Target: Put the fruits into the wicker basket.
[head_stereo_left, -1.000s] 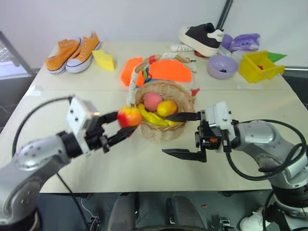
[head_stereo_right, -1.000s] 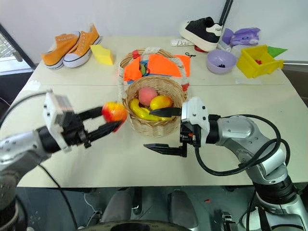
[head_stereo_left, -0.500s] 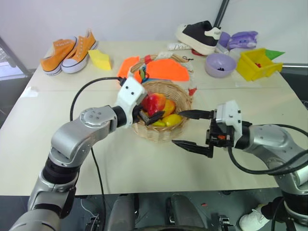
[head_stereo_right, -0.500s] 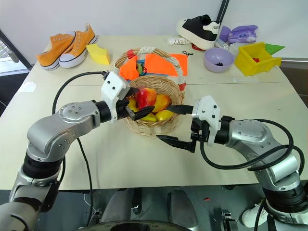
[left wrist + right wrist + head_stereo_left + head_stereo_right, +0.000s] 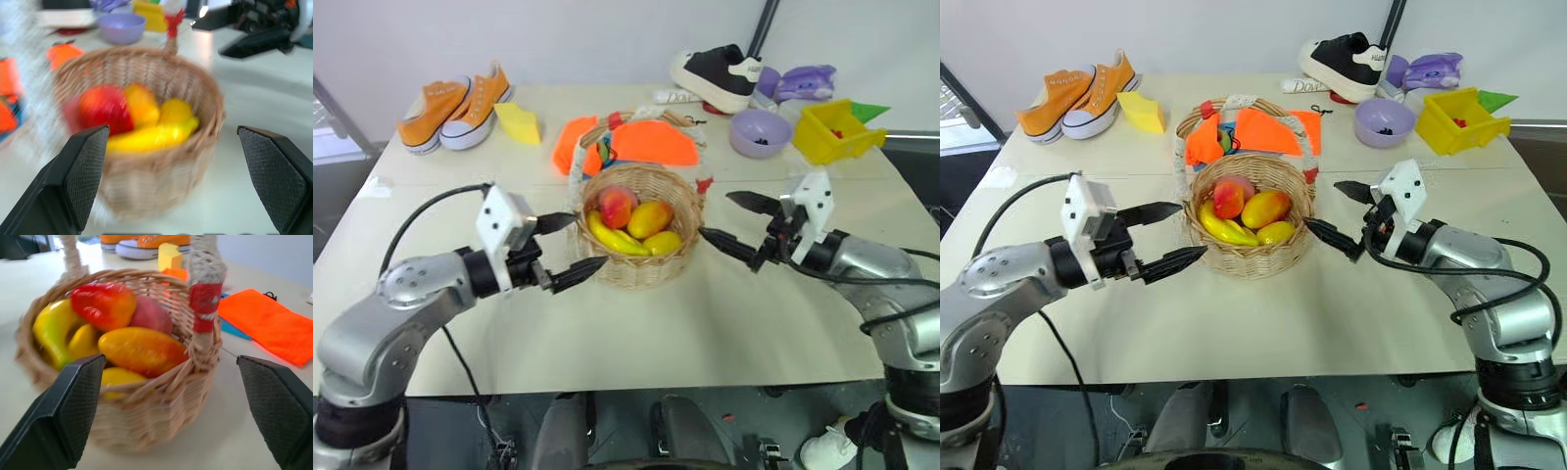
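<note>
I see the apple (image 5: 1228, 199) in the wicker basket (image 5: 1263, 257) with the other fruits (image 5: 1266, 209) — my left gripper (image 5: 1167, 238) and right gripper (image 5: 1344, 214) are wide apart, holding nothing.

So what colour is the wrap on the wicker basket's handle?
White with a red band on the handle, clearest in the right wrist view.

Robot lab, prop-strewn table (image 5: 636, 323), bare wall (image 5: 558, 39)

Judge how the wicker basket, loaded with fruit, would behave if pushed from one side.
The wicker basket is wide and low, so it would probably slide, not tip. Its woven wall looks fairly stiff. The rounded, glossy fruits piled inside might shift or roll against each other.
</note>
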